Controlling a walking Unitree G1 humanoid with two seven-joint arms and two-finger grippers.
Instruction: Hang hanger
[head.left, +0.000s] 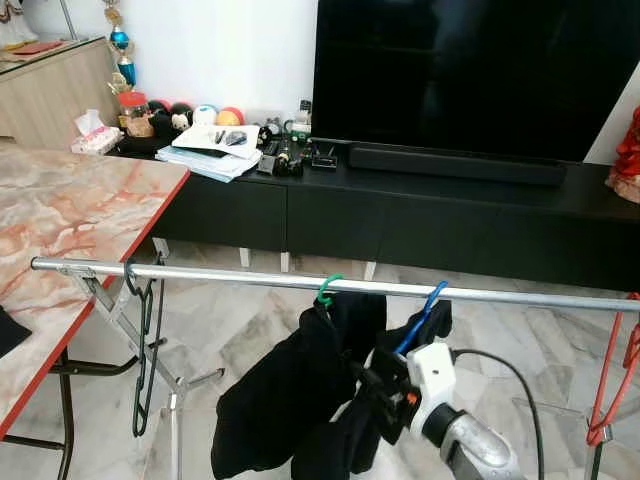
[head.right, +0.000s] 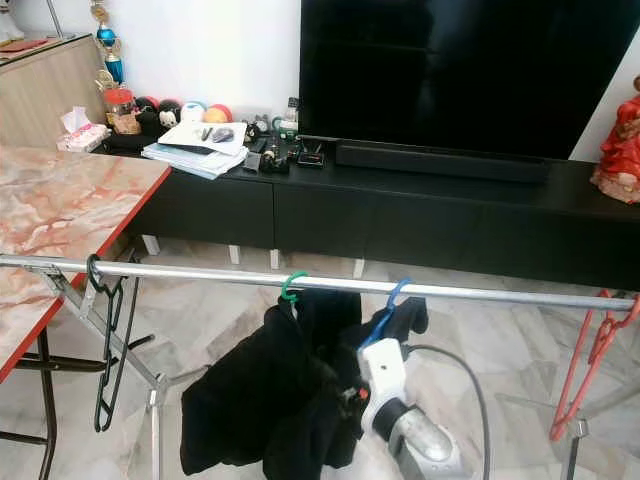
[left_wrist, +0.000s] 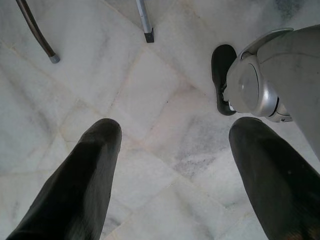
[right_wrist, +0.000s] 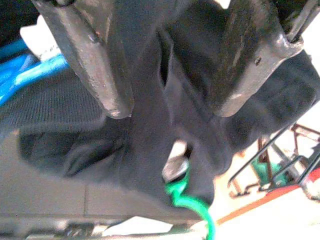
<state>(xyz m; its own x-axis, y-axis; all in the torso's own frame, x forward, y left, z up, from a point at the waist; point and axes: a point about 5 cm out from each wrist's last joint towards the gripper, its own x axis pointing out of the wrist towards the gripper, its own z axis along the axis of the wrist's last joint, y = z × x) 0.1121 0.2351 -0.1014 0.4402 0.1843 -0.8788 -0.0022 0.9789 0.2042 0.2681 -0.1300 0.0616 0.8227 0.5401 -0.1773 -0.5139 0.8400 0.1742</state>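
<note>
Silver and smooth, the drying rail (head.left: 250, 279) runs level across the robot's front, its long axis left to right, with a green hanger (head.left: 326, 292) and a blue hanger (head.left: 428, 305) already hooked over it and soft black garments (head.left: 290, 400) drooping below. Just under and slightly nearer than the blue hook, the right gripper (head.left: 372, 392) sits with its worn fingers (right_wrist: 95, 60) apart around a fold of that cloth, so the right arm is the working one. Over glossy marble floor (left_wrist: 150, 100) the left gripper (left_wrist: 175, 170) hangs idle, spread wide.
</note>
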